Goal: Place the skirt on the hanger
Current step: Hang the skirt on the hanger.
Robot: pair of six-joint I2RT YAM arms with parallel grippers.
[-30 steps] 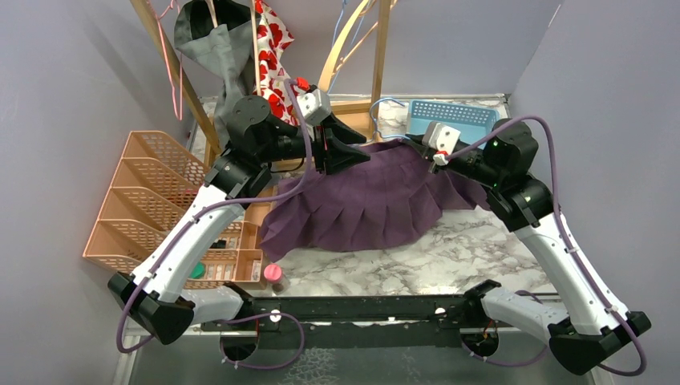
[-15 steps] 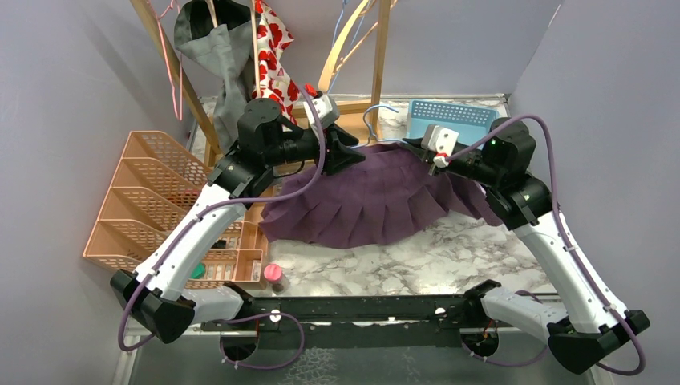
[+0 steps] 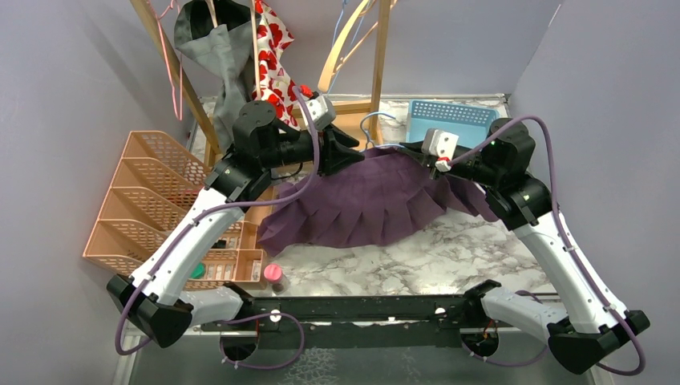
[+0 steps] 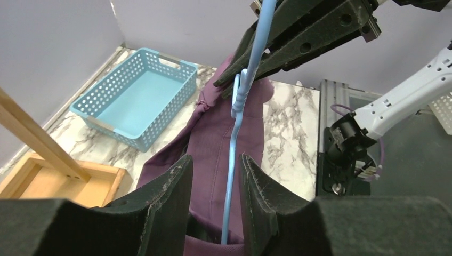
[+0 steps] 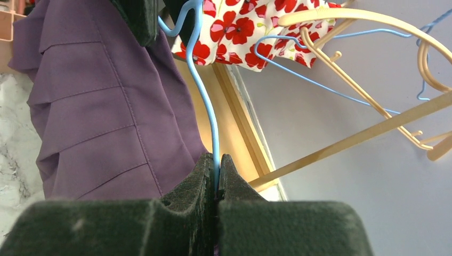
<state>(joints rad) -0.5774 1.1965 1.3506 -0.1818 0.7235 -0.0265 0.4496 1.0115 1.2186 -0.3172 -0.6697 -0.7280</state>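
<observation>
Blue hanger [image 4: 231, 160] is getting pinched tight by right gripper [image 5: 217, 159], left gripper [image 4: 216, 164] gaping loosely around it, so skirt [image 3: 361, 200] is risking sliding off.

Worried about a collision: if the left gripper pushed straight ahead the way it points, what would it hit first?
Most likely the skirt: its cloth lies just past the open fingers of the left gripper, with the wire of the hanger between them. Beyond that sits the right gripper, clamped on the hanger.
</observation>
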